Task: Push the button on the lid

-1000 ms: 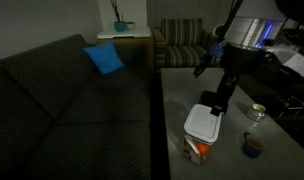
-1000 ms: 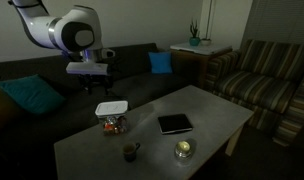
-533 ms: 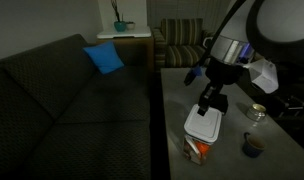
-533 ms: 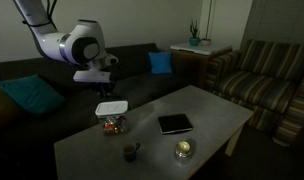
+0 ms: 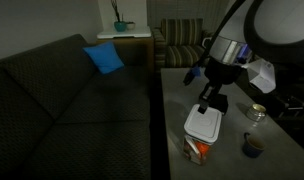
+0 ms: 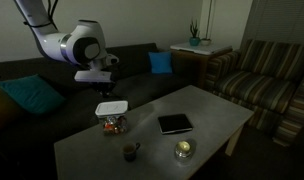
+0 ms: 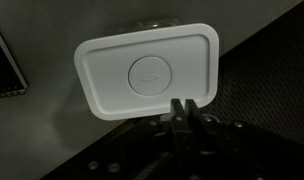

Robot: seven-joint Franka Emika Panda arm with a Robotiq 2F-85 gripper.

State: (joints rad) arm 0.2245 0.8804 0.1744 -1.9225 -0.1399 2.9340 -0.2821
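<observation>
The white rounded-square lid (image 7: 147,70) fills the wrist view, with its round button (image 7: 150,72) in the middle. It tops a small clear container with orange inside (image 5: 197,150), which stands near the table's edge by the sofa in both exterior views (image 6: 112,107). My gripper (image 7: 182,106) hangs just above the lid's near rim, apart from the button. Its two fingers are drawn together, shut, with nothing between them. In both exterior views the gripper (image 5: 206,106) points down over the lid (image 5: 203,124).
A flat black square object (image 6: 175,124) lies mid-table, its edge also in the wrist view (image 7: 2,65). A dark cup (image 6: 131,152) and a small round jar (image 6: 183,150) stand nearer the front. A dark sofa with a blue cushion (image 5: 104,58) runs beside the table.
Over the last second the arm came down closer over the lid and the fingers closed from wide apart to together. In the last half second the arm has barely moved.
</observation>
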